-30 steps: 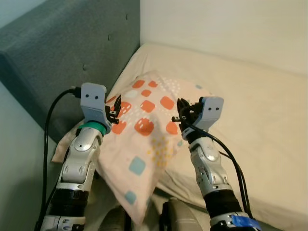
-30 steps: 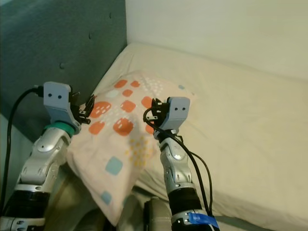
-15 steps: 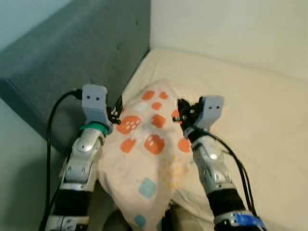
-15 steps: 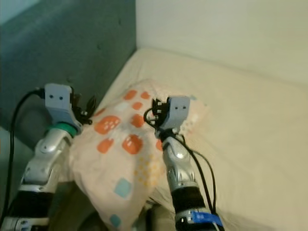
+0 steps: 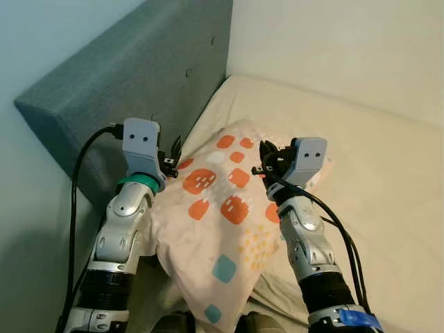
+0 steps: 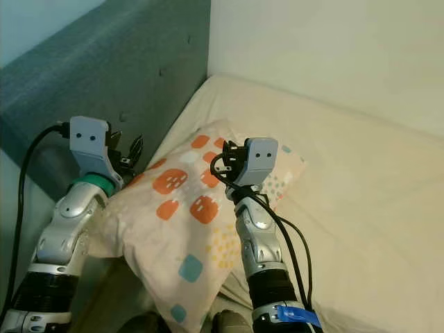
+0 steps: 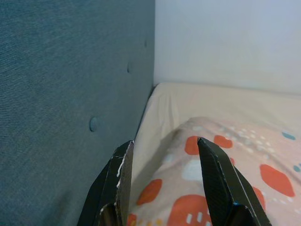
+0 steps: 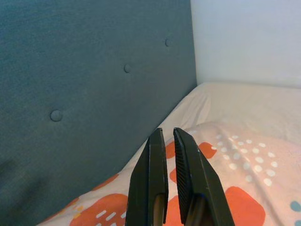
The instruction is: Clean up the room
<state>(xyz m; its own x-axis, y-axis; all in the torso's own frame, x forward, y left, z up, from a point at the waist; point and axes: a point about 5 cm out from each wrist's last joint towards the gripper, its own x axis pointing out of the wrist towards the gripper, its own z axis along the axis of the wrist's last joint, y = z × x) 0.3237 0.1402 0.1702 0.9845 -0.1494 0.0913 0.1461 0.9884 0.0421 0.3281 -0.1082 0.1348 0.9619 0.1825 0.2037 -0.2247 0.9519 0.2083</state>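
A cream pillow (image 5: 229, 208) with orange and blue squares lies slanted at the head corner of the bed, its lower end hanging off the mattress edge between my two arms. My left gripper (image 7: 164, 143) is open at the pillow's headboard side, its fingers spread just above the pillow's edge. My right gripper (image 8: 168, 132) hovers over the pillow's top, its fingers shut with nothing visible between the tips. Seen from the head, the left gripper (image 5: 173, 149) and the right gripper (image 5: 267, 158) flank the pillow's upper half.
A blue-grey tufted headboard (image 5: 139, 69) rises on the left, close beside my left gripper. The beige mattress (image 5: 374, 166) stretches to the right, against a white wall (image 5: 347, 48). Black cables trail from both wrists.
The camera has shifted, bringing the headboard corner closer. The pillow between my arms still lies about where it was, with about as much of it hanging off the bed's edge.
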